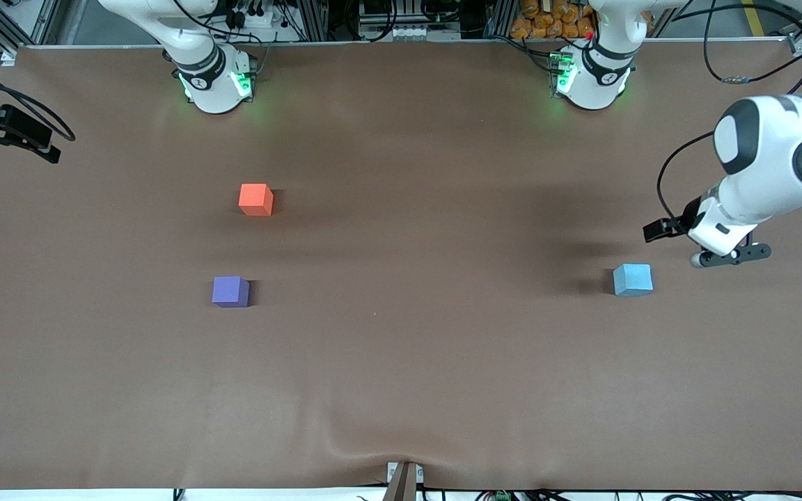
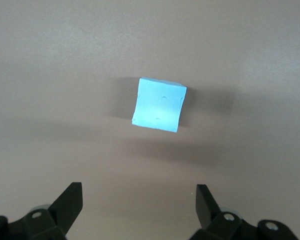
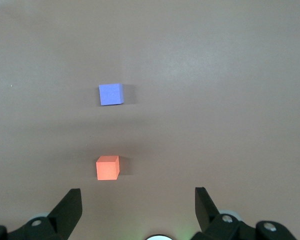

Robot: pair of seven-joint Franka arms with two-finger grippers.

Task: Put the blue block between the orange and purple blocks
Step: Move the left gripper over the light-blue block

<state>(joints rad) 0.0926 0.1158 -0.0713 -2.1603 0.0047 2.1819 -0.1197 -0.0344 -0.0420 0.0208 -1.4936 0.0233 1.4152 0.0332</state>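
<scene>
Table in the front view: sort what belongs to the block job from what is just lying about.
Job: blue block, orange block, purple block, open left gripper above the blue block.
Lying about: no loose things; only the brown table cover.

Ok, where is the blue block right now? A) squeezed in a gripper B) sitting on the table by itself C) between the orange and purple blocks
B: the blue block sits alone on the table, the open left gripper not touching it.
</scene>
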